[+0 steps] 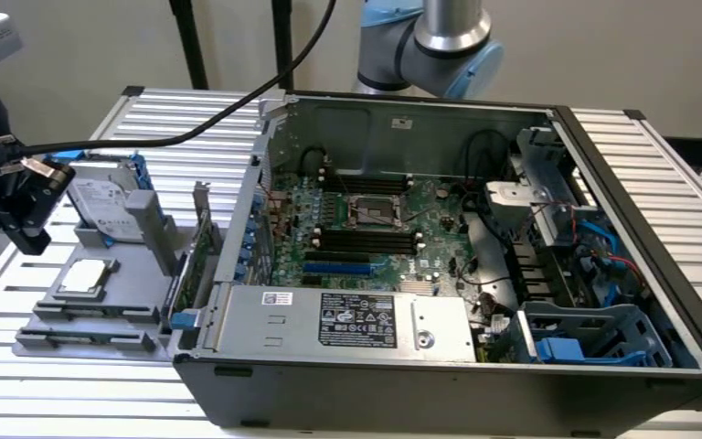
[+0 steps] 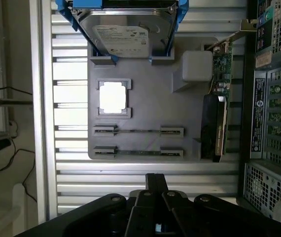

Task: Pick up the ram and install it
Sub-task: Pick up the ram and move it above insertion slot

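Observation:
Two thin ram sticks stand on edge in the grey holder tray (image 2: 145, 106), one (image 2: 138, 131) just beyond the other (image 2: 138, 150). My gripper (image 2: 156, 180) hovers above the slatted table a little short of the nearer stick, its fingers shut together with nothing between them. In the exterior view the gripper (image 1: 32, 236) hangs at the far left, above the tray's (image 1: 120, 274) outer side. The open computer case (image 1: 449, 274) lies to the exterior view's right of the tray. Its motherboard shows black memory slots (image 1: 364, 240) around the processor socket.
The tray also carries a hard drive (image 2: 128, 32) in a blue frame, a square processor (image 2: 113, 96) and a green expansion card (image 2: 219, 98) standing next to the case wall. A black cable (image 1: 193, 137) crosses over the table towards my wrist. The power supply (image 1: 339, 320) fills the case's front.

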Motion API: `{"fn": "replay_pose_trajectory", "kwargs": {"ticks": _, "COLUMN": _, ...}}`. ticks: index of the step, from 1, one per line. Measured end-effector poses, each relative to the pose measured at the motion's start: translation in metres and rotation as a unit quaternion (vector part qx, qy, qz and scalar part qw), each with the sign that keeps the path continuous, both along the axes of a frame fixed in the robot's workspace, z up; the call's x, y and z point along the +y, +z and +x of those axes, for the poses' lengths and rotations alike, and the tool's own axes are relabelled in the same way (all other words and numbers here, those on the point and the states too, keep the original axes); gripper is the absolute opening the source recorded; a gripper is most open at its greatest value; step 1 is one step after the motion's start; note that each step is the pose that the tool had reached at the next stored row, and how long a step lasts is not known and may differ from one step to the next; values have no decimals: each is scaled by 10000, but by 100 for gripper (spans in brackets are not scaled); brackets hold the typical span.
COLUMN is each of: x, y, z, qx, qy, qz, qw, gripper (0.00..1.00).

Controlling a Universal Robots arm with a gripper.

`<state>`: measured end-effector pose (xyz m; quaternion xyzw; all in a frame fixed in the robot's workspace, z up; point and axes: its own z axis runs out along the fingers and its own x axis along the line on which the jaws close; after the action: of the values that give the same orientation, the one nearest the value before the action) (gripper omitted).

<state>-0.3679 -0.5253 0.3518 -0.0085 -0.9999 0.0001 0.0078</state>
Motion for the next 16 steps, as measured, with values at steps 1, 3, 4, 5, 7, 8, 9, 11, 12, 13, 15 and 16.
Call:
{"fn": "replay_pose_trajectory", "kwargs": {"ticks": 1, "x": 1, "y": -2, "z": 1, "qx": -1, "qy": 5, "qz": 1, "qw": 10000, "gripper": 11}}
{"fn": "replay_pose_trajectory", "kwargs": {"ticks": 3, "x": 1, "y": -5, "z": 1, "qx": 0, "qy": 150, "qz": 0, "qw": 9999, "gripper": 11}}
{"fn": "replay_pose_trajectory", "kwargs": {"ticks": 4, "x": 1, "y": -7, "z": 1, "qx": 0, "qy": 240, "qz": -1, "qw": 9997, "gripper": 11}}
{"fn": "replay_pose_trajectory", "kwargs": {"ticks": 5, "x": 1, "y": -10, "z": 0, "qx": 0, "qy": 330, "qz": 0, "qw": 9995, "gripper": 11}}
{"fn": "replay_pose_trajectory", "kwargs": {"ticks": 7, "x": 1, "y": -15, "z": 1, "qx": 0, "qy": 510, "qz": 0, "qw": 9987, "gripper": 11}}
{"fn": "replay_pose_trajectory", "kwargs": {"ticks": 8, "x": 1, "y": -17, "z": 0, "qx": 0, "qy": 607, "qz": 0, "qw": 9982, "gripper": 11}}
{"fn": "replay_pose_trajectory", "kwargs": {"ticks": 9, "x": 1, "y": -19, "z": 0, "qx": 0, "qy": 697, "qz": 0, "qw": 9976, "gripper": 11}}
{"fn": "replay_pose_trajectory", "kwargs": {"ticks": 11, "x": 1, "y": -24, "z": 0, "qx": 0, "qy": 879, "qz": 0, "qw": 9961, "gripper": 11}}
{"fn": "replay_pose_trajectory", "kwargs": {"ticks": 12, "x": 1, "y": -27, "z": 0, "qx": 0, "qy": 969, "qz": 0, "qw": 9953, "gripper": 11}}
{"fn": "replay_pose_trajectory", "kwargs": {"ticks": 13, "x": 1, "y": -30, "z": 0, "qx": 0, "qy": 1058, "qz": 0, "qw": 9944, "gripper": 11}}
{"fn": "replay_pose_trajectory", "kwargs": {"ticks": 15, "x": 1, "y": -35, "z": 0, "qx": 0, "qy": 1236, "qz": 0, "qw": 9923, "gripper": 11}}
{"fn": "replay_pose_trajectory", "kwargs": {"ticks": 16, "x": 1, "y": -38, "z": 0, "qx": 0, "qy": 1326, "qz": 0, "qw": 9912, "gripper": 11}}
